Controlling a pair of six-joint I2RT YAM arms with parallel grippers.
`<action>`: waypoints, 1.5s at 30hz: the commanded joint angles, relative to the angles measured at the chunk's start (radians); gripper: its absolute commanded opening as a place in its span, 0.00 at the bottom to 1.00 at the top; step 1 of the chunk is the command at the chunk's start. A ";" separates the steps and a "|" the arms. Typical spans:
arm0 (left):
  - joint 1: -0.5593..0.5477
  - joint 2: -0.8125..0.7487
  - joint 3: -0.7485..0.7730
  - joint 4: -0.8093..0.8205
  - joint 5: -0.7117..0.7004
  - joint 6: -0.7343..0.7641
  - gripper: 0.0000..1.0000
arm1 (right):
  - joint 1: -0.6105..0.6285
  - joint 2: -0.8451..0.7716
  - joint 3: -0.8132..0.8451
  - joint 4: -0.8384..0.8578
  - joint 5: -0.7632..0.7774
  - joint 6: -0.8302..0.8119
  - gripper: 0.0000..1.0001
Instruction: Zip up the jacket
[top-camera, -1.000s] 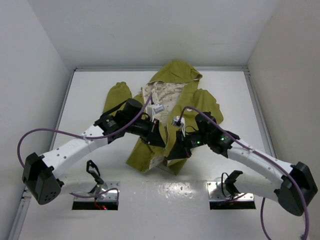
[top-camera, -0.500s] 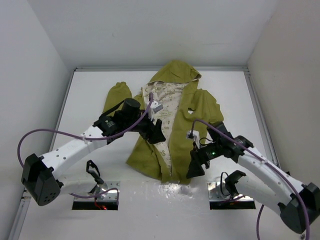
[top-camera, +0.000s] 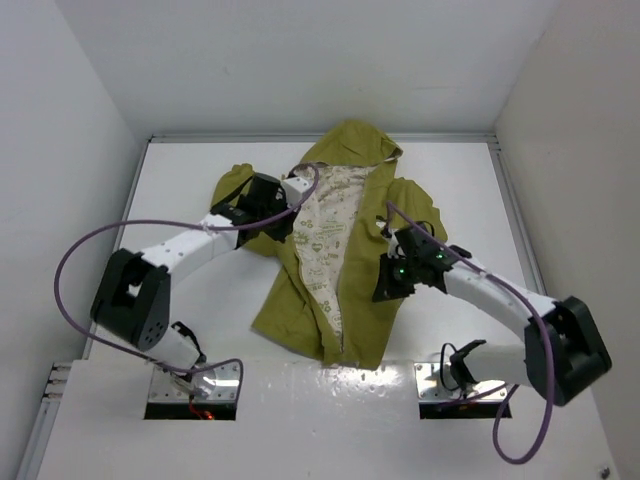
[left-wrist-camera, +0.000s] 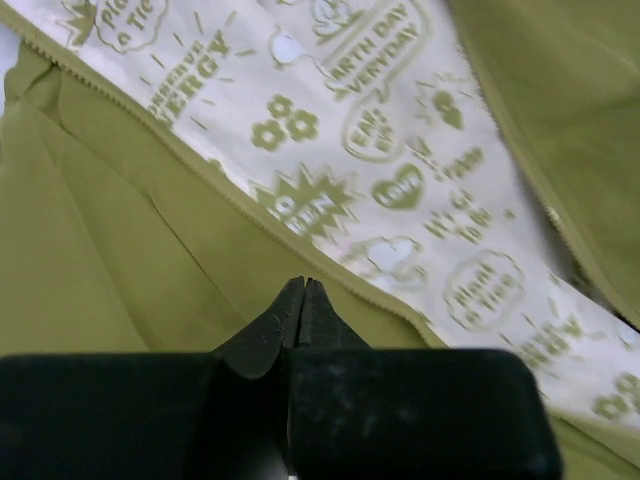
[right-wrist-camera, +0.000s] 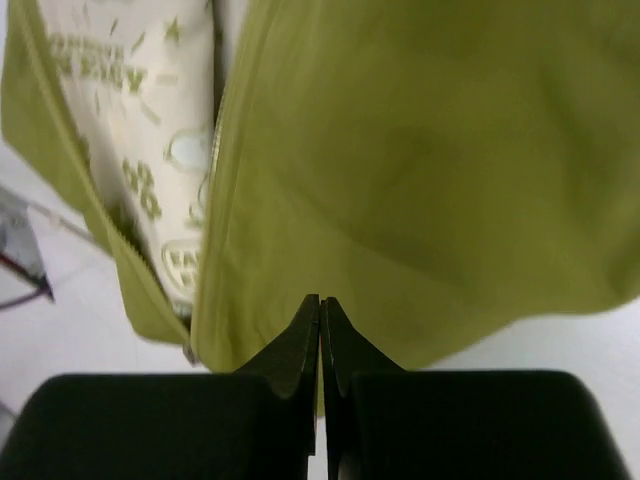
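The olive-green jacket lies on its back on the white table, front open, with the cream printed lining showing between the two panels. My left gripper is shut and holds nothing. In the left wrist view its tips hang over the olive panel, just short of the zipper teeth. My right gripper is also shut and empty. Its tips sit over the other panel close to the hem, to the right of the zipper edge.
White walls close in the table on the left, back and right. Two cut-outs with cable clamps sit in the near edge by the arm bases. Purple cables loop off both arms.
Both grippers opened and shut again, letting go of the front edges. The left arm swung down and left, the right arm went down too. The jacket front now lies spread open.
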 joint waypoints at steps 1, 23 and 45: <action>0.033 0.096 0.112 0.074 0.096 0.063 0.02 | 0.057 0.095 0.100 0.074 0.116 0.108 0.00; 0.078 0.503 0.282 -0.002 0.073 0.161 0.00 | 0.021 0.600 0.379 -0.203 0.323 0.236 0.00; 0.024 0.060 -0.107 0.099 0.296 -0.240 0.07 | -0.169 0.678 0.668 0.273 0.029 -0.010 0.21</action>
